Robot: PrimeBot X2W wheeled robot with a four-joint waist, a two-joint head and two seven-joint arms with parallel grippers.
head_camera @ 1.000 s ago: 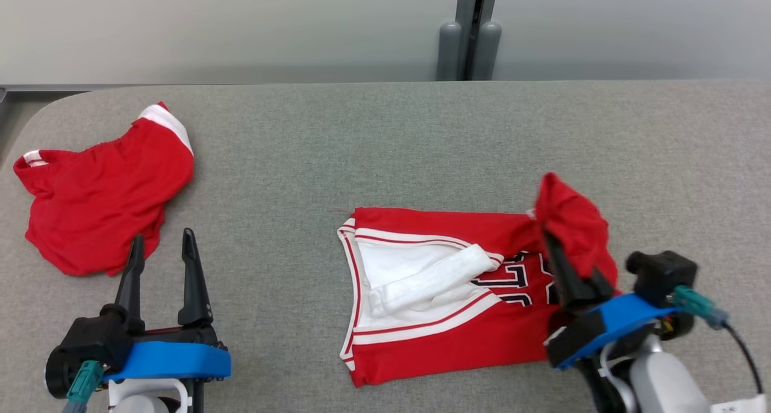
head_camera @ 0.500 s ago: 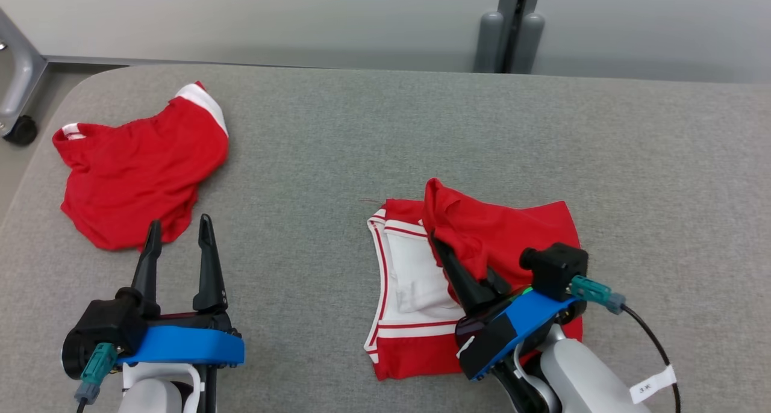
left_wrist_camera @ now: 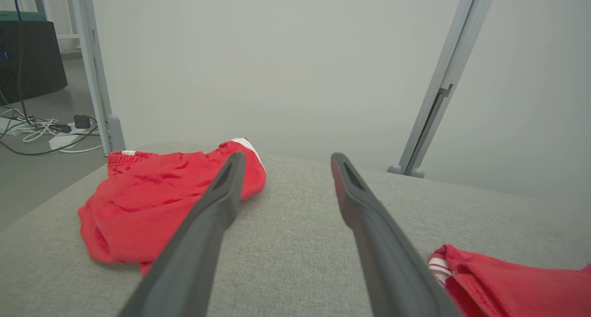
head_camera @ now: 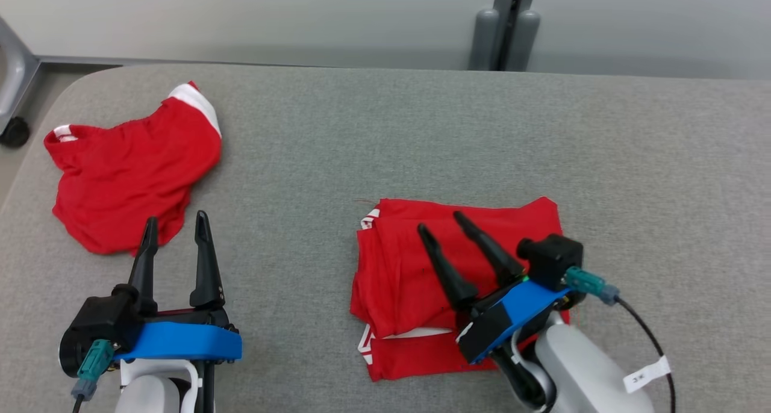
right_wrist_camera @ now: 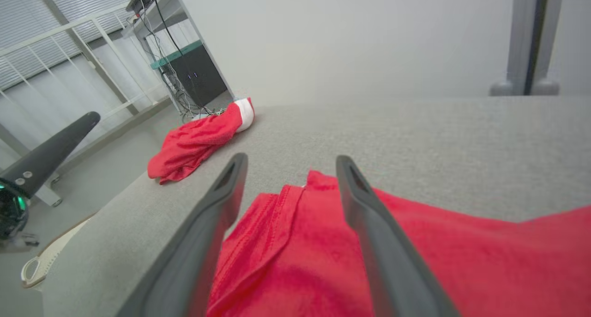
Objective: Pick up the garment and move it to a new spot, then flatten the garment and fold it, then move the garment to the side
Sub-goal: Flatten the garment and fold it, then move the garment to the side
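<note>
A red jersey point(head_camera: 415, 262) with white trim lies folded in half on the grey table point(head_camera: 385, 136), right of centre. My right gripper point(head_camera: 441, 221) hovers open over its folded top layer with nothing between the fingers; the right wrist view shows the red jersey point(right_wrist_camera: 415, 261) under the spread fingers point(right_wrist_camera: 217, 201). My left gripper point(head_camera: 176, 223) stands open at the lower left, apart from the jersey, whose edge point(left_wrist_camera: 498, 284) shows at the lower right of the left wrist view.
Crumpled red shorts point(head_camera: 129, 166) with white bands lie at the table's far left, just beyond my left fingertips; they are also seen as red shorts point(left_wrist_camera: 157, 192) and red shorts point(right_wrist_camera: 198, 139). A grey post point(head_camera: 503, 27) stands behind the table. The table's left edge curves away.
My right gripper carried the jersey's right side over to the left, laid it down as a fold and opened. The camera shifted slightly. The left gripper stayed put.
</note>
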